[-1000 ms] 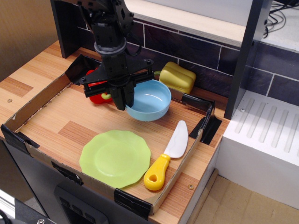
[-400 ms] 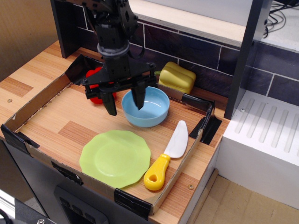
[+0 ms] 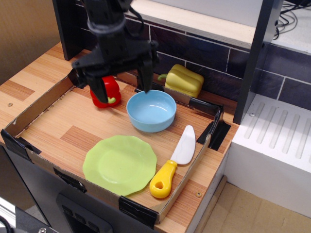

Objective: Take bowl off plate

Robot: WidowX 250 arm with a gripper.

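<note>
The light-blue bowl (image 3: 151, 110) stands upright on the wooden tray floor, behind and apart from the lime-green plate (image 3: 120, 164), which lies flat near the front edge. My gripper (image 3: 121, 86) is open and empty, raised above the back left of the tray, to the upper left of the bowl. One fingertip (image 3: 145, 82) hangs just above the bowl's back rim; the other is in front of the red pepper.
A red pepper (image 3: 108, 94) and a yellow pepper (image 3: 184, 80) sit at the back. A yellow-handled white knife (image 3: 175, 162) lies right of the plate. Low cardboard walls (image 3: 36, 106) ring the tray. A dark post (image 3: 255, 58) and white rack stand at right.
The gripper opened and let go of the bowl, then rose up and back to the left. The bowl settled on the tray floor behind the plate.
</note>
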